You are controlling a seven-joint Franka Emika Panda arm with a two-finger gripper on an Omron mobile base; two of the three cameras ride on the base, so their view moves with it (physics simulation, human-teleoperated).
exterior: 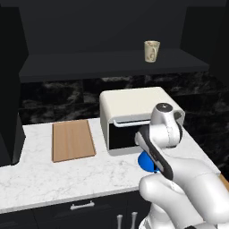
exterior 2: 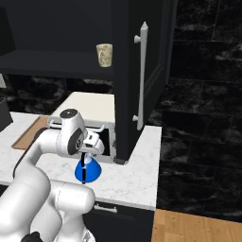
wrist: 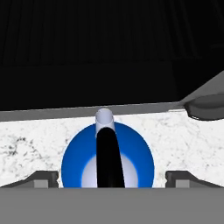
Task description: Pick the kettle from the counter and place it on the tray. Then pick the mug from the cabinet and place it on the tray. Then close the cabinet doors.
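Hand view: upright kettle [wrist: 107,164], handle arch running away from camera, apparently between parted gripper [wrist: 112,178] jaws

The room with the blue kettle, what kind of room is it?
Most likely a kitchen. A white marble-look counter holds a toaster oven and a wooden tray, and a mug sits on a shelf in the dark cabinet above the kettle.

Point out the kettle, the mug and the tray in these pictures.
kettle [exterior 2: 90,171]: right base view, blue cone body.
mug [exterior: 151,51]: left base view, side wall.
tray [exterior: 73,139]: left base view, bare wooden top.
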